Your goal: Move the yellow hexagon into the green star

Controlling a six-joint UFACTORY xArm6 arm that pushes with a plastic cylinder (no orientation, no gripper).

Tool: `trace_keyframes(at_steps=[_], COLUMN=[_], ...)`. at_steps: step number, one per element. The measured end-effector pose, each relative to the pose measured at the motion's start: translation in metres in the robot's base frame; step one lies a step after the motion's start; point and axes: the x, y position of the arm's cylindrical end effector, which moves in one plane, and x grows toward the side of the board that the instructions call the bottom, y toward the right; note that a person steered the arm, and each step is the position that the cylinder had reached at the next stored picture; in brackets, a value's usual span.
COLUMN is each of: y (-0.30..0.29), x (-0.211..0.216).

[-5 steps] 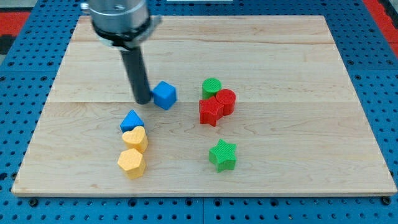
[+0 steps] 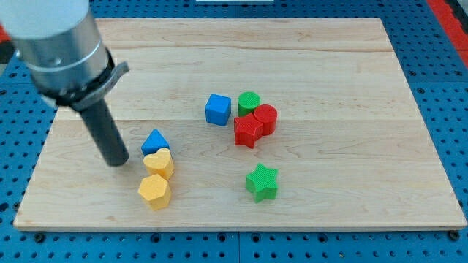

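Observation:
The yellow hexagon (image 2: 155, 191) lies near the board's bottom edge, left of centre. The green star (image 2: 262, 182) lies well to its right, at about the same height in the view. My tip (image 2: 117, 161) rests on the board just left of the yellow heart (image 2: 159, 162) and the blue triangle (image 2: 154, 140), up and left of the hexagon, touching none of them. The yellow heart sits directly above the hexagon, touching it.
A blue cube (image 2: 218, 109) sits left of a cluster made of a green cylinder (image 2: 248, 102), a red cylinder (image 2: 265, 118) and a red star (image 2: 248, 131). The wooden board (image 2: 329, 73) lies on a blue pegboard surface.
My tip has moved from beside the blue cube down and left to beside the yellow heart. The blue cube has shifted right, closer to the green cylinder.

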Motion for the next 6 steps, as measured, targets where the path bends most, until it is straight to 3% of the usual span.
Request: trace_keyframes(at_steps=[1, 2, 6], y=[0.017, 0.041, 0.236], x=[0.042, 0.042, 0.016])
